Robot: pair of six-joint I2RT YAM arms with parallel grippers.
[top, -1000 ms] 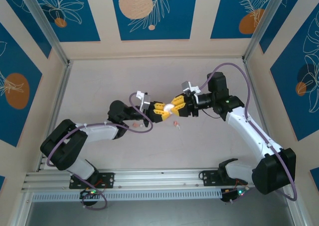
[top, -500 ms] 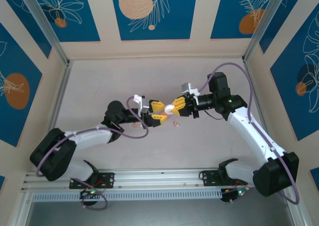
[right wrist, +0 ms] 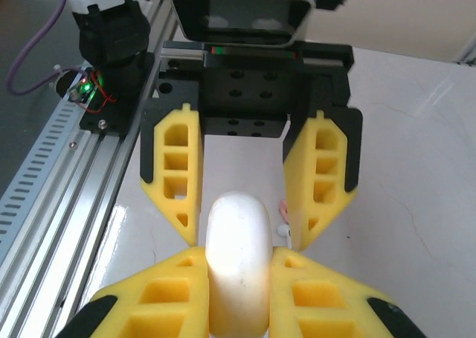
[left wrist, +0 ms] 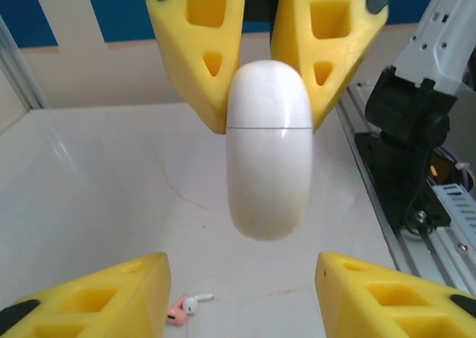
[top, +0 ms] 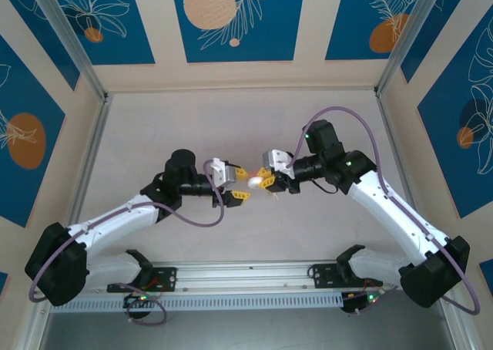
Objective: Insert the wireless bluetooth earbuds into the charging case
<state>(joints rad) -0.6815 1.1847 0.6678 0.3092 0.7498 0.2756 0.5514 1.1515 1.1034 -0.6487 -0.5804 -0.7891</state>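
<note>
Above the table (left wrist: pixel 89 189), right gripper (top: pixel 266 182) clamped on pale rounded plastic charging case (left wrist: pixel 269 152), left gripper (top: pixel 242 185) jaws apart, seemingly clear of it, tiny coral-pink earbud (left wrist: pixel 182 308) lying below.

Facing tip-to-tip at frame ctr: L gripper (top: pixel 241 186) w/ jaws spread, R gripper (top: pixel 266 182) pinched on charging case (top: pixel 255 182).

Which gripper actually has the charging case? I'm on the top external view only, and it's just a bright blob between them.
Observer: The right gripper is shut on the charging case, pinching it between both fingers.
Operator: And the left one?
Observer: The left gripper is open, its fingers standing apart from the case on either side.
Operator: Is the case open?
Observer: No, the lid is closed; only a thin seam shows across the shell.
</note>
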